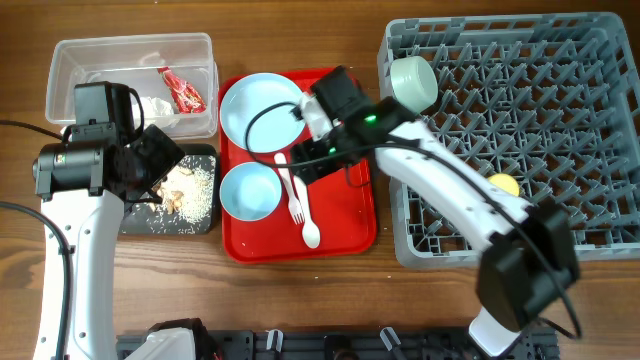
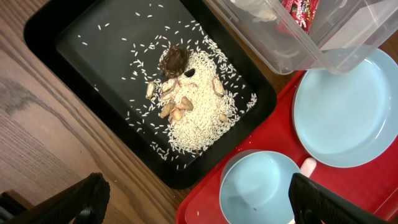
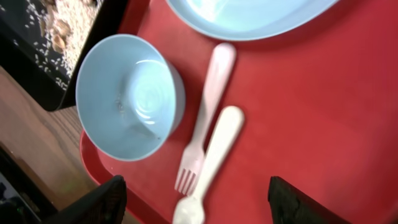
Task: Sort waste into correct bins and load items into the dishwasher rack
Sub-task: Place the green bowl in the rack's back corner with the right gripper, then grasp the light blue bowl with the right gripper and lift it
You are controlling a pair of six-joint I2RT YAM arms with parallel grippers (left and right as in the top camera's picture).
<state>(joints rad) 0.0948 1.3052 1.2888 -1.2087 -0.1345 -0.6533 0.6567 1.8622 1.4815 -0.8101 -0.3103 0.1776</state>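
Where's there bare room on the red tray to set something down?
The red tray is bare between the spoon and its rim beside the rack, though the right arm crosses above its far end. The other side is crowded: plate, bowl, fork.

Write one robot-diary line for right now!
left claw: open, above black tray with rice scraps | right claw: open, above fork and spoon on red tray | rack: one bowl, yellow cup

Bright, even light, soft shadows. The right wrist view is blurred; the clear tub point(image 2: 348, 37) glints faintly.
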